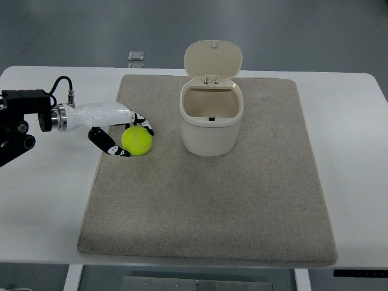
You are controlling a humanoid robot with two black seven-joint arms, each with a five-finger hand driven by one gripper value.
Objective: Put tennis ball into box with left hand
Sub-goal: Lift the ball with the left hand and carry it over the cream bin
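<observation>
**Left hand at the ball, bin standing open**

Nearest to where I stand is the front edge of the white table (36, 242), and on it lies the big grey mat (242, 212) that covers most of the top. Toward the back of the mat sits the cream box (209, 130), a small bin with its hinged lid (213, 57) tipped up and the mouth clear. Left of it, the left hand (115, 130) reaches in from the side, its fingers (112, 147) curled around the tennis ball (137, 140), which looks to rest on the mat, near the box but apart from it.

I'd say this is the grasping step: the grip looks closed or nearly so, though how firm I can't judge. Next it needs a lift high enough to clear the box's rim, a carry rightward over the opening, then a release. The right arm is nowhere to be seen.
</observation>
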